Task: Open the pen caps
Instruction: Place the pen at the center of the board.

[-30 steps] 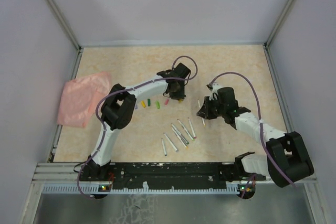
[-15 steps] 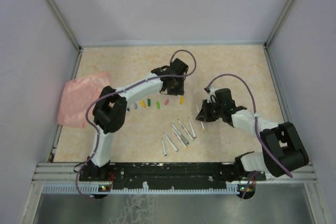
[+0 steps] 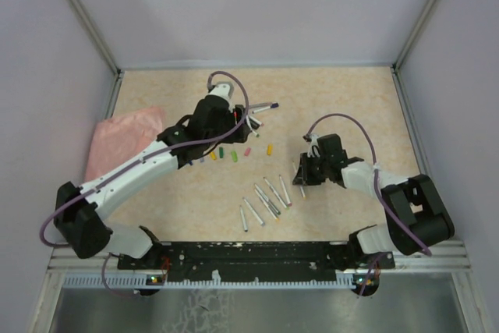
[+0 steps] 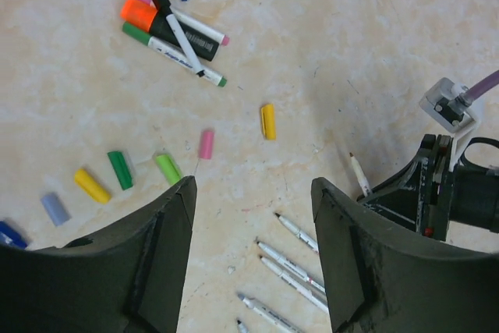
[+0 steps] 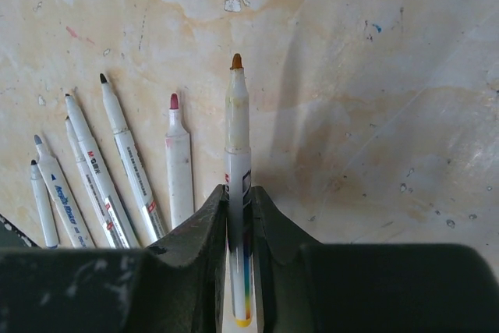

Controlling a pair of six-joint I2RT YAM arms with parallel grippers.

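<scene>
Right gripper (image 5: 238, 193) is clamping an orange-tipped pen (image 5: 237, 115), fingers pressing the white barrel on both sides, bare tip pointing away from the wrist and low over the table (image 3: 351, 99). It is working right of the table's middle. Just left of the held pen, a fan of bare pens (image 5: 125, 161) is lying flat, tips showing red, black and grey, towards the middle of the near edge.

Left gripper (image 4: 253, 186) is hanging above the table with its fingers (image 4: 168, 255) standing well apart, nothing between them. It is sitting left of centre, towards the far edge.

Below it a loose row of caps is lying around the table's middle, none of them on a pen: yellow cap (image 4: 268, 121) at the right end and apart from the others, then pink cap (image 4: 206, 144), light green cap (image 4: 168, 168), dark green cap (image 4: 120, 169), a second yellow one (image 4: 92, 185), grey-blue cap (image 4: 54, 208), and a blue one cut off at the picture edge.

Further towards the far edge, a pile of capped pens (image 4: 179, 44) is lying crossed over a dark highlighter (image 4: 187, 37) with an orange end.

Pink cloth (image 3: 117, 146) is lying crumpled at the left edge.
</scene>
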